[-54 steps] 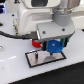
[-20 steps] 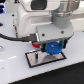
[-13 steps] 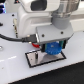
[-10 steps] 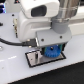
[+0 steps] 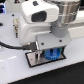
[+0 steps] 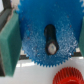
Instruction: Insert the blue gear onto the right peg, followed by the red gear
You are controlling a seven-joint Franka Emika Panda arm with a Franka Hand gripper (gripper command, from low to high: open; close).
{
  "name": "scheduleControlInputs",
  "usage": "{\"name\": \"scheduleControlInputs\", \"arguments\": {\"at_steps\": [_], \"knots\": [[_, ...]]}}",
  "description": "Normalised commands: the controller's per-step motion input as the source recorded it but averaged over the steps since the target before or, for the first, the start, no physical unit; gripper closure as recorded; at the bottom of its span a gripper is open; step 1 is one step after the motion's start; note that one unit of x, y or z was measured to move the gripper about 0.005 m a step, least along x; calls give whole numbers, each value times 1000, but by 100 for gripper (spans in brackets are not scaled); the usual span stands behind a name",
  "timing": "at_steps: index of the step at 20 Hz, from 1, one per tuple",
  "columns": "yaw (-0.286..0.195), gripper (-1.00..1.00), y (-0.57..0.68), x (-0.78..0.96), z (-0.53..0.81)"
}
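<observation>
Green-padded fingers [image 6: 8, 42] of the gripper [image 6: 48, 40] are clamping the flat round bright-blue plastic toothed gear [image 6: 37, 37] by its rim, one pad pressing on each side of the disc. Through the gear's central slot-shaped hole, the tip of a short thin dark upright peg [image 6: 50, 47] is showing in the wrist view, so the disc is sitting around the pin rather than beside it. A small round red plastic toothed gear [image 6: 69, 77] is lying just beyond the blue gear's teeth, on the pale worktop [image 6: 30, 76], apart from the fingers.

In the exterior view, the white and grey arm [image 5: 42, 20] is reaching down over a grey rectangular plate with a black rim [image 5: 34, 58], and the blue gear [image 5: 51, 55] is hanging low at the plate's end toward the exterior view's right, with the fingers gripping it from above. Whether the gear is resting fully on the plate cannot be told. The white worktop [image 5: 15, 65] is carrying the plate.
</observation>
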Motion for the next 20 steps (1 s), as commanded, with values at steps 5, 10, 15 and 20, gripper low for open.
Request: {"name": "scheduleControlInputs", "arguments": {"at_steps": [5,10,15,20], "knots": [[0,-100,154,-70,539],[0,-100,65,-202,411],[0,-100,112,-509,242],[0,-100,83,-630,89]]}}
